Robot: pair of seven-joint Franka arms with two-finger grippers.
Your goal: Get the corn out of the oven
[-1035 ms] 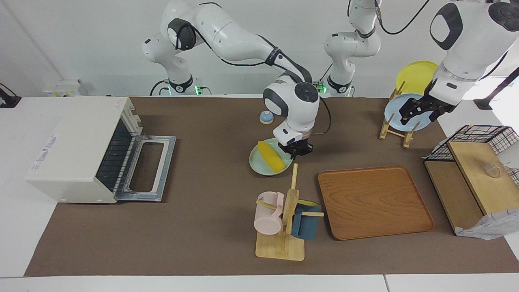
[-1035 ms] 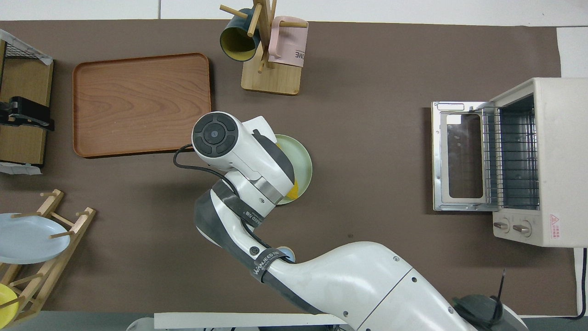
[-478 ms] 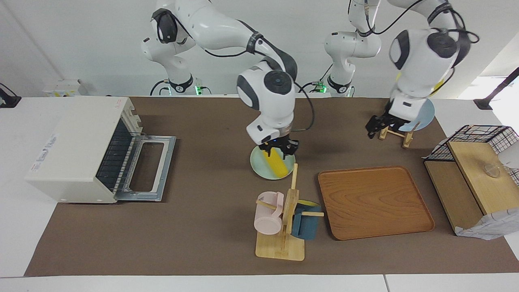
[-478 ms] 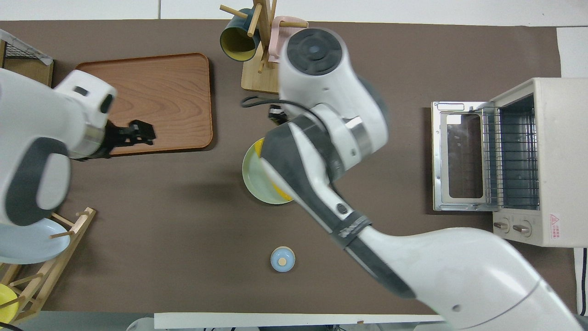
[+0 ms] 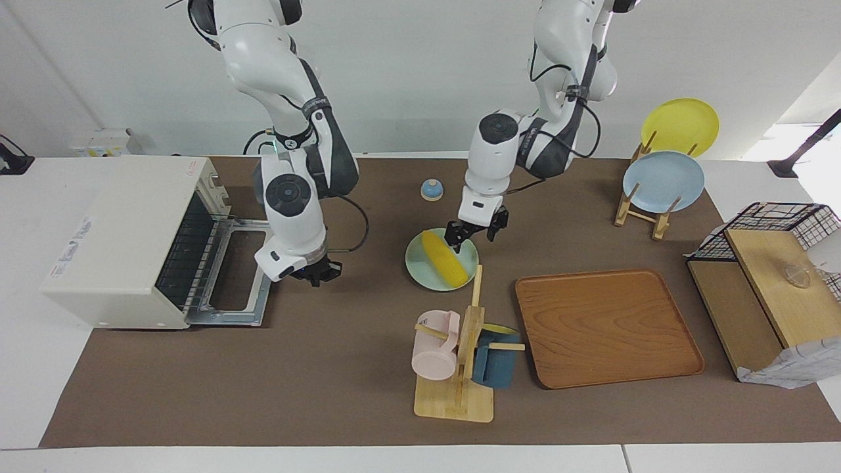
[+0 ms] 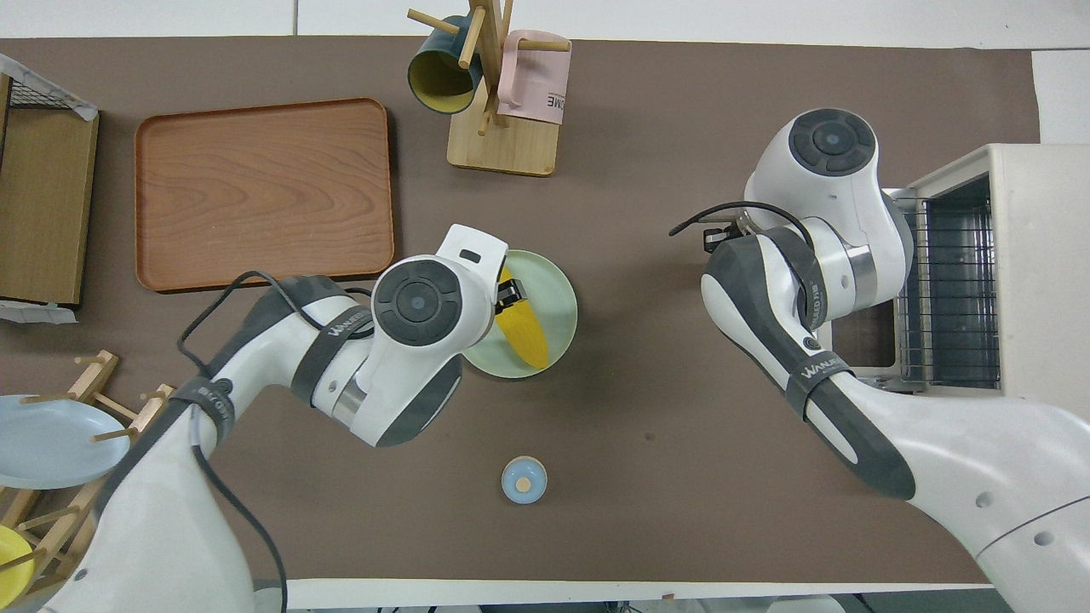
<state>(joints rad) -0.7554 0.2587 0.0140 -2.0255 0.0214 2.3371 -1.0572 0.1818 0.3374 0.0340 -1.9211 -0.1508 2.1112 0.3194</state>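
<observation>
Left hand (image 5: 470, 238) hangs right over the corn (image 5: 445, 257), fingers spread, not gripping anything. The cob lies on a pale green plate (image 5: 420, 269) mid-surface, well clear of the oven (image 5: 125, 243). Right hand (image 5: 314, 272) sits just beside the oven's dropped door (image 5: 227, 315) — can't tell how its fingers stand. A small blue bell (image 5: 431, 189) sits nearer the robots than the plate.

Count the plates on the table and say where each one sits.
3. A pale green plate lies mid-table under the corn. A light blue plate and a yellow plate stand in the wooden rack at the left arm's end. None seems hidden.
</observation>
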